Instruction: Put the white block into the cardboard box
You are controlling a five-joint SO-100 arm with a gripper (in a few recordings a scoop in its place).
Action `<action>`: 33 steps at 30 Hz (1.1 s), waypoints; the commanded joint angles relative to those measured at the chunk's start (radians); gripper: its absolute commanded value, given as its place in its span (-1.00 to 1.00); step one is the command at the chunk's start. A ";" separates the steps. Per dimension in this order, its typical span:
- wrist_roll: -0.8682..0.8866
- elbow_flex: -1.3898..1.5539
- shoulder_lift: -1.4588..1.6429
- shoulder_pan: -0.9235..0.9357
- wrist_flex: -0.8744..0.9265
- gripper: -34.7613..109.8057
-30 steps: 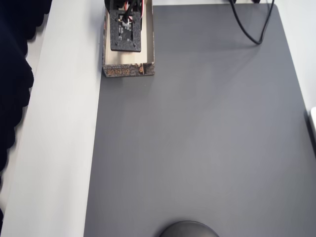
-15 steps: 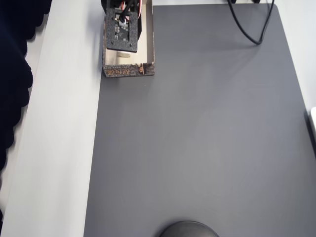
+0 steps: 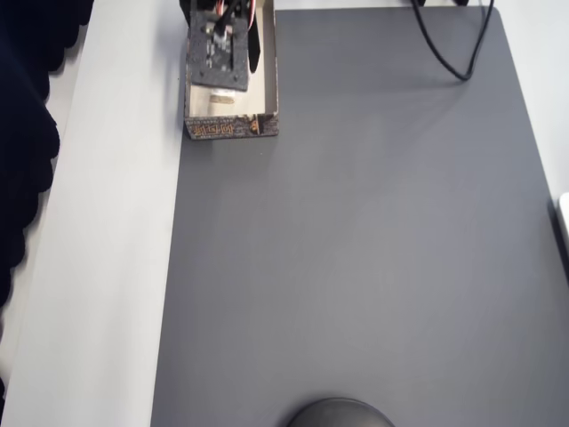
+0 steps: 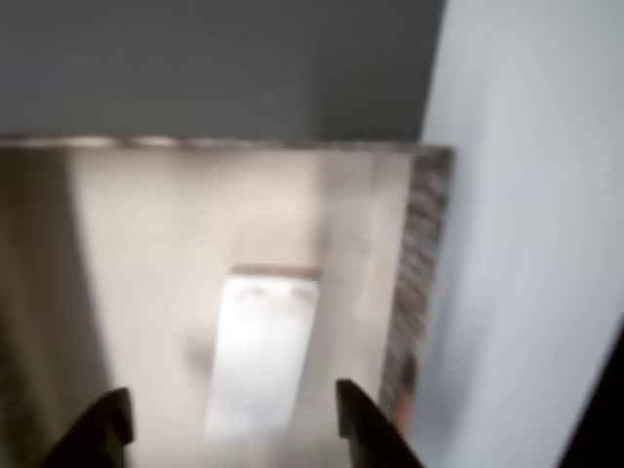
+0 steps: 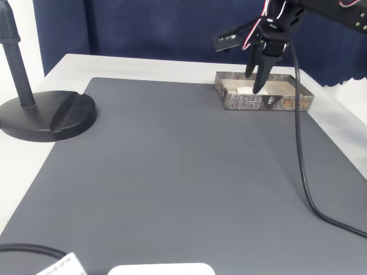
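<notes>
The white block [image 4: 261, 351] lies flat on the cream floor of the cardboard box [image 4: 421, 253], free of any grip. My gripper [image 4: 234, 429] hangs open just above it, one dark fingertip on each side. In the fixed view the gripper [image 5: 254, 80] points down into the left end of the box [image 5: 289, 103], with the block [image 5: 245, 90] under it. From overhead, the arm's black wrist [image 3: 218, 58] covers much of the box [image 3: 233, 129], and a sliver of the block [image 3: 218, 99] shows below it.
The box sits at the edge of a grey mat [image 3: 356, 249], beside a white table strip [image 3: 116, 222]. A black stand base [image 5: 46, 114] rests at the mat's left in the fixed view. A black cable [image 5: 301, 154] trails down from the arm. A white thing [image 5: 160, 269] lies at the front edge.
The wrist has barely moved in the overhead view, still leaving open the box's near end, where a sliver of the white block shows lying on the floor.
</notes>
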 commanded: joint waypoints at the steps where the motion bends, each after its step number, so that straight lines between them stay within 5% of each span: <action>1: -0.063 0.161 0.290 -0.025 0.006 -0.20; 13: -0.417 0.698 0.824 -0.201 0.147 -0.52; 33: -0.994 1.364 1.499 -0.925 0.153 -0.54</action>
